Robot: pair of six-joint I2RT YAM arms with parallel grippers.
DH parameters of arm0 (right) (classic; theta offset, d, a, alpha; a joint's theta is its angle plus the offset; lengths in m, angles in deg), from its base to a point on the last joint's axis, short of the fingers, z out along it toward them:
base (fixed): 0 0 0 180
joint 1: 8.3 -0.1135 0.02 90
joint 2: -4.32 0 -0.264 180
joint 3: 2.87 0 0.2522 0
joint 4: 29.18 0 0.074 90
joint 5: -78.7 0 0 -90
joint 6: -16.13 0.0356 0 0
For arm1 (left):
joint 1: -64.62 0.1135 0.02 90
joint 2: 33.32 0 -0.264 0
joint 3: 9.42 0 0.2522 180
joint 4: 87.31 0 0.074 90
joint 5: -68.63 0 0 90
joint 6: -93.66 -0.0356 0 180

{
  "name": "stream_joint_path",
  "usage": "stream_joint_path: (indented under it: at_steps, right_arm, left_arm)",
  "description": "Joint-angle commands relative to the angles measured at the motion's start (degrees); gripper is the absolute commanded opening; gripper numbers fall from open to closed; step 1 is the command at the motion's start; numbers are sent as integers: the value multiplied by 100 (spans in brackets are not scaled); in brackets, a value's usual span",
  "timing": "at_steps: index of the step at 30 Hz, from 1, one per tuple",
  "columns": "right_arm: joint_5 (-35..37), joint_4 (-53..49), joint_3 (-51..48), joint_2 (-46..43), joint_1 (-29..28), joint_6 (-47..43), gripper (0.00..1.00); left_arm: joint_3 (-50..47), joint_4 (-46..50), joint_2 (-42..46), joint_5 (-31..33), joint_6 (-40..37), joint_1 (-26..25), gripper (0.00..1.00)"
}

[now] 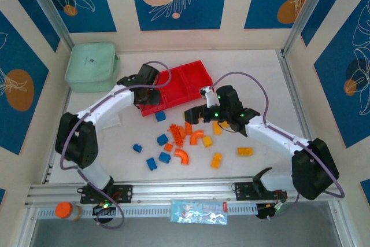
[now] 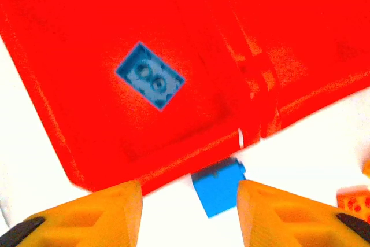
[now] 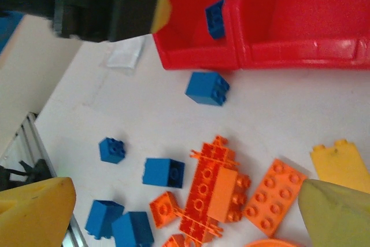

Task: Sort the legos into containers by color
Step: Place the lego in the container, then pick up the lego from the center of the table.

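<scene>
The red tray [image 1: 186, 83] of containers lies at the back middle of the table. My left gripper [image 1: 148, 95] hangs open over its left compartment [image 2: 87, 27], nothing between the fingers [image 2: 110, 209]. One blue lego [image 2: 150, 77] lies inside that compartment, also seen from the right wrist [image 3: 215, 18]. Another blue lego [image 2: 218, 192] sits on the table against the tray's near wall [image 1: 160, 116]. My right gripper [image 1: 219, 118] stands wide open above the orange legos [image 3: 217, 192], holding nothing. Blue legos [image 1: 151, 163], orange arches [image 1: 182, 155] and yellow-orange legos [image 1: 244, 151] are scattered in front.
A mint green pouch [image 1: 91, 66] lies at the back left. The left arm's dark wrist [image 3: 98, 1] reaches over the tray's left end. An orange-capped jar [image 1: 69, 210] and a printed packet [image 1: 198, 211] rest below the front rail.
</scene>
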Motion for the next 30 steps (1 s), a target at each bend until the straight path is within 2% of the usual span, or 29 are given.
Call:
stream_joint_path:
  at_steps: [1,7,12,21,30]
  right_arm:
    - [297,53,-178,122,-66,-182,99]
    - [683,574,-474,370,-162,-198,99]
    - [948,900,-702,408,-237,-214,99]
    - [1583,1065,-843,255,-347,-211,99]
    - [1729,1165,-930,139,-357,-219,99]
  left_arm:
    - [-531,-183,410,-187,630,-220,50]
    - [-1109,-464,546,42,1335,-653,55]
    - [-1267,-692,385,381,1615,-935,67]
    - [-1135,-968,-303,767,1846,-970,75]
    - [-908,-1155,-849,1033,1939,-952,75]
